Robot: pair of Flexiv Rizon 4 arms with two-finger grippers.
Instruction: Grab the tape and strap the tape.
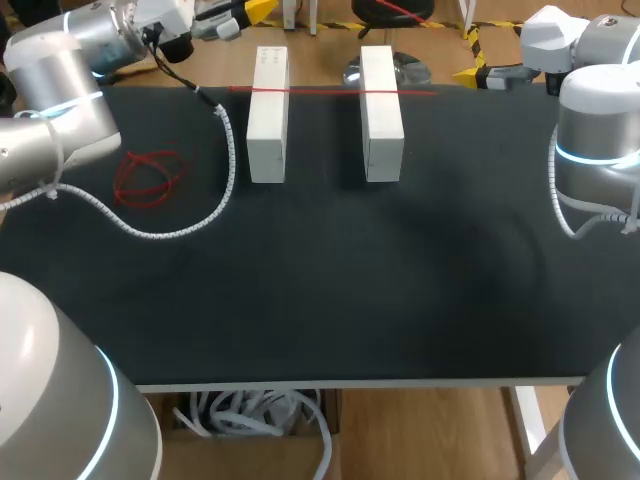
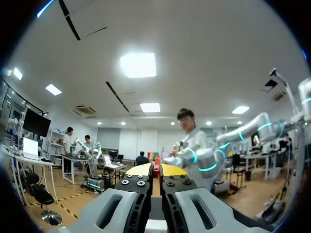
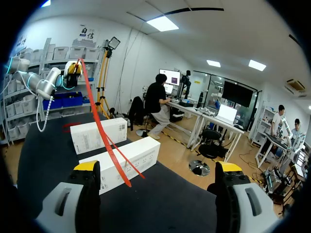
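near: black table (image 1: 330, 300) | left: loose red coil (image 1: 150, 178) lying flat | far: red tape (image 1: 330, 90) across left block (image 1: 268, 120) and right block (image 1: 381, 120) | far right: my right claw (image 3: 158, 170) spread wide, holding nothing | far left: my left claw (image 2: 156, 170) pinched on the tape's end

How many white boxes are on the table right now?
2. Left box and right box lie side by side near the table's far edge; the tape runs over both.

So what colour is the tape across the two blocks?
Red; the tape shows best in the right wrist view.
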